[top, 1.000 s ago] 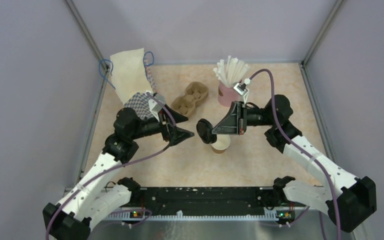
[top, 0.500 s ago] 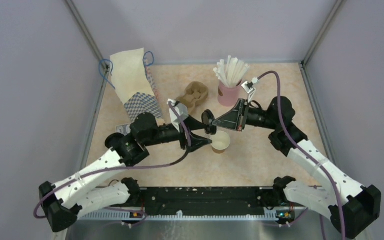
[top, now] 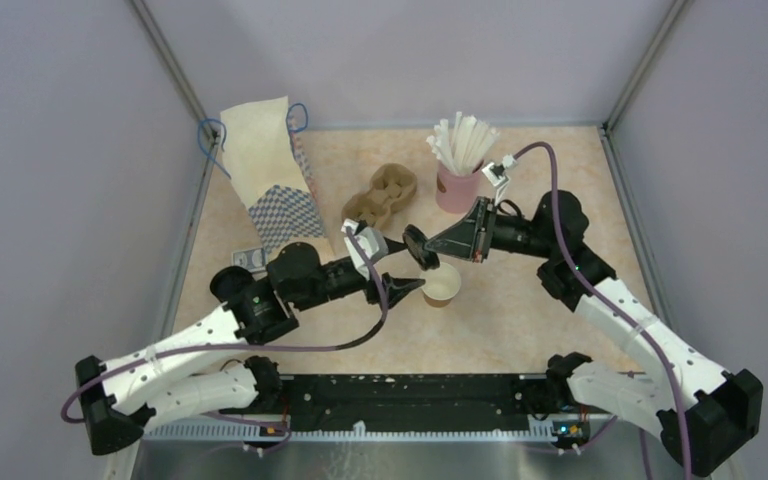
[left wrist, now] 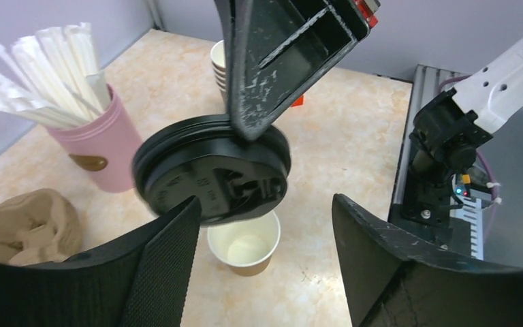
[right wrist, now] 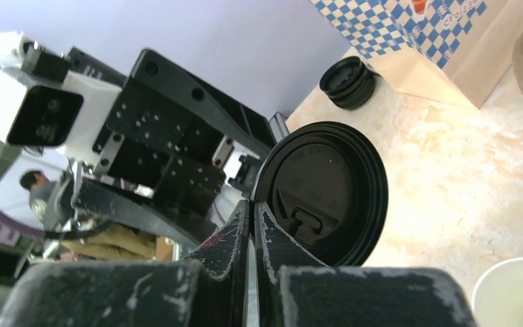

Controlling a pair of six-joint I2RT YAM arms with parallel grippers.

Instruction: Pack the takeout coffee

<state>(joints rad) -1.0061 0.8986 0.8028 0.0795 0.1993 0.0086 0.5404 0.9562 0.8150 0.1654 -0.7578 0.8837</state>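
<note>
Table: you have a pale marbled top [top: 520,300] boxed in by lilac walls, so it is a tight booth.
Cup [top: 441,284]: stands upright mid-table, mouth open, white inside, no lid on it.
Lid [top: 415,243]: in the air, much higher than the cup, tilted on edge and not over the rim.
Right gripper [top: 426,252]: jaws pinched tight on the lid's edge.
Left gripper [top: 410,266]: jaws wide apart and holding nothing. The cup stands far below, with no finger near its wall.
Risk, tipping: the cup looks light and unbraced, so a later nudge could topple it or push it away.
Risk, skew: you hold the lid by one edge at a slant. Pressed down like that, it may seat on one side only or slip out of the pinch.
Risk, clash: both grippers crowd the same spot and could strike each other.
Count, task things: one cup, one lid.
Count, rest: one bag [top: 265,170], one carrier [top: 380,195], one pink cup [top: 457,190] of many straws [top: 463,140], one stack of spare lids [right wrist: 347,82], and one stack of spare cups [left wrist: 219,61], partly hidden.
</note>
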